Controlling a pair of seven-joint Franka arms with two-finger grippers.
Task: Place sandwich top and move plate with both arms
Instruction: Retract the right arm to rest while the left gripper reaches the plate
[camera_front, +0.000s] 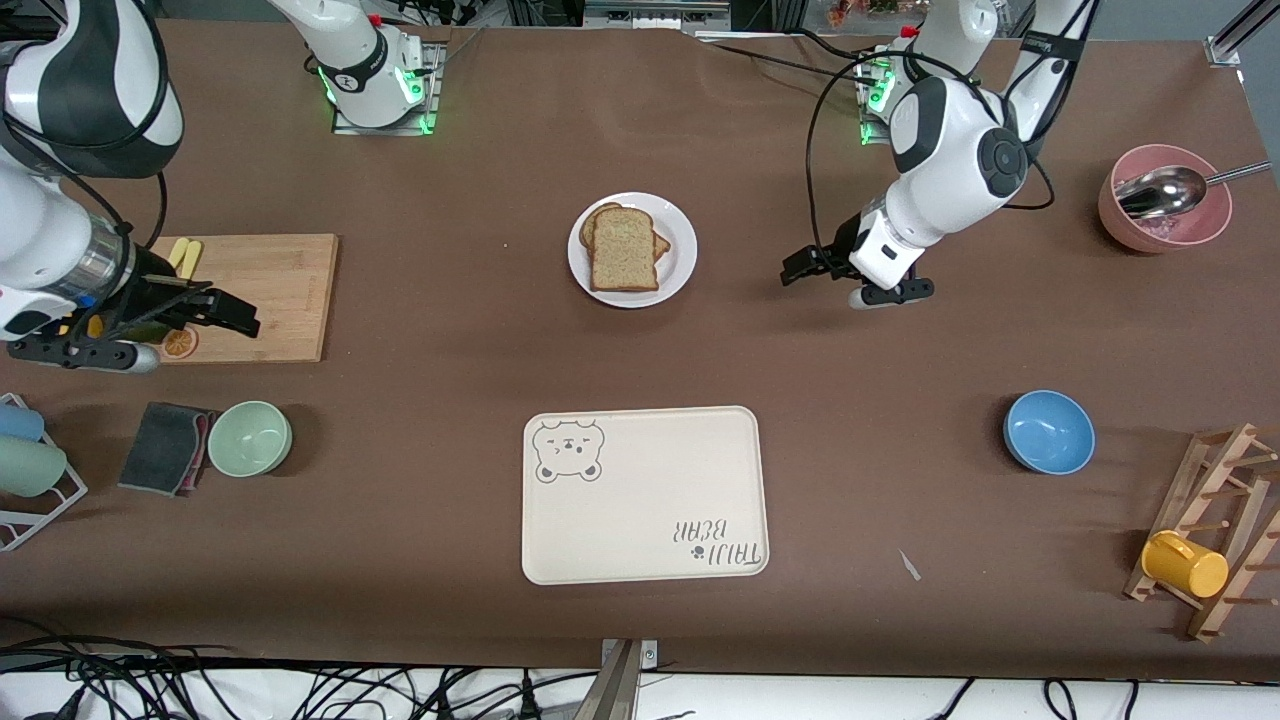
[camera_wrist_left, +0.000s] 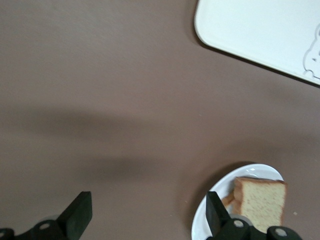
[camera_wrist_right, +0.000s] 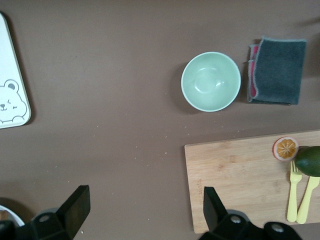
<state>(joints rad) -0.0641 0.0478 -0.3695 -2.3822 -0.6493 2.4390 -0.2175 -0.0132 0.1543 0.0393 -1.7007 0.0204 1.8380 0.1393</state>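
The white plate (camera_front: 680, 255) sits on the brown table near the arms' bases. A plain tan bread slice, the sandwich top (camera_front: 623, 250), lies on another slice on it. No egg shows. My left gripper (camera_front: 803, 268) is open and empty, well above bare table beside the plate toward the left arm's end. Its wrist view shows its gripper (camera_wrist_left: 148, 217), the plate (camera_wrist_left: 210, 210) and the bread (camera_wrist_left: 262, 202). My right gripper (camera_front: 240, 320) is open and empty over the edge of the wooden cutting board (camera_front: 280, 280); its wrist view shows the gripper (camera_wrist_right: 145, 212) there.
The cream bear-print tray (camera_front: 645, 500) lies nearer the camera than the plate. A green bowl (camera_front: 249, 438) and grey cloth (camera_front: 165, 447) sit near the board, which bears an orange slice (camera_wrist_right: 285, 148) and yellow fork (camera_wrist_right: 295, 195). A pink bowl with spoon (camera_front: 1165, 215), blue bowl (camera_front: 1048, 431) and mug rack (camera_front: 1215, 530) are at the left arm's end.
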